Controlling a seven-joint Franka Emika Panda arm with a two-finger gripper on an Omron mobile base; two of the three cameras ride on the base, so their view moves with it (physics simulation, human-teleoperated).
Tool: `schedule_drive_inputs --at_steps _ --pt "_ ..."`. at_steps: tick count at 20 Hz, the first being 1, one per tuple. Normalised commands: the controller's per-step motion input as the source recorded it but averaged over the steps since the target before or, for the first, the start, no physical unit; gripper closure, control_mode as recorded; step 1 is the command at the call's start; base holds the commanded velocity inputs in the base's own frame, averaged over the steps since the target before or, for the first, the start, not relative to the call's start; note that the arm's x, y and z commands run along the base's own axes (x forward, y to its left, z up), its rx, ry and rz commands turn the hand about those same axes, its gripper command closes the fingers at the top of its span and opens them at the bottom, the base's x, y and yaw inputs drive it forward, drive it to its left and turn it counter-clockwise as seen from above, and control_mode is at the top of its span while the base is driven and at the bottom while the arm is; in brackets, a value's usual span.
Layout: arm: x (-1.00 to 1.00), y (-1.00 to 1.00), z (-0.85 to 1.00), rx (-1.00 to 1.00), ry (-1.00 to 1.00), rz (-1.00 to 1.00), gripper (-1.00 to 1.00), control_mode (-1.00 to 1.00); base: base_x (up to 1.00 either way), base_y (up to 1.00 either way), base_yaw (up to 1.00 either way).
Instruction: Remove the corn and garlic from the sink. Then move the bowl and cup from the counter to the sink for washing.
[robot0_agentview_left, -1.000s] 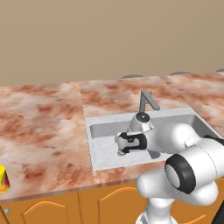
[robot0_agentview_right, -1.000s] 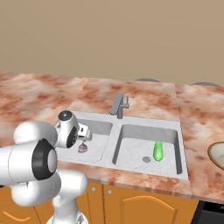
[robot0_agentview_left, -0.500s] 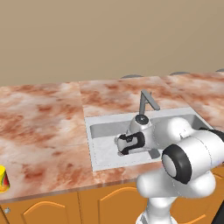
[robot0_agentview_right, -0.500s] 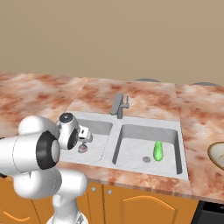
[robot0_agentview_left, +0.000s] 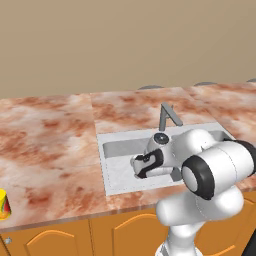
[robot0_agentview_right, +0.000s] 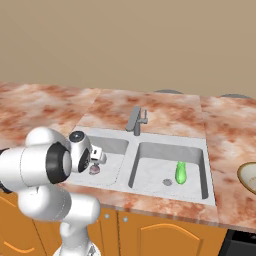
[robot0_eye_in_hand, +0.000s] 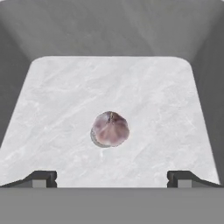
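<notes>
— Marbled pink-and-rust surface runs wall to wall under a plain tan wall, with orange cabinet doors below. What's cut off or covered?

— From the left base view the robot's own elbow covers the right part of the sink, so the far basin can't be seen there. The bowl is sliced by the right edge of the right base view; just a pale rim on the surface. The cup is half lost at the left edge of the left base view, near the front lip.

— And the sink's contents?

— The corn lies in the right basin beside its drain, well apart from the arm. The garlic sits in the left basin, over the drain as far as I can tell; a grey sliver peeks out under it. In the right base view the garlic is a small smudge partly behind the hand.

— Where are the jaws?

— Down inside the left basin, released, spread wide, nothing between them. In the hand view the garlic sits ahead of them, midway between the two tips, not touching either.

— Room to move?

— Basin walls rise on all sides of the garlic, with bare floor around it. The tap stands at the back, between the basins.
</notes>
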Motion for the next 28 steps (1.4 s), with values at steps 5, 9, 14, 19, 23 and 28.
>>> schedule_drive_inputs --at_steps 5,9,14,19,23,28 --pt "0.05 0.0 -0.11 0.0 0.0 0.0 -1.0 -1.0 0.0 0.0 0.0" --pt "0.05 0.0 -0.1 0.0 0.0 0.0 -1.0 -1.0 0.0 0.0 0.0" --pt "0.09 0.0 -0.11 0.0 0.0 0.0 -1.0 -1.0 0.0 0.0 0.0" --pt "0.09 0.0 -0.11 0.0 0.0 0.0 -1.0 -1.0 0.0 0.0 0.0" --pt "0.08 0.0 -0.14 0.0 0.0 0.0 -1.0 -1.0 0.0 0.0 0.0" --pt "0.12 0.0 -0.13 0.0 0.0 0.0 -1.0 -1.0 0.0 0.0 0.0"
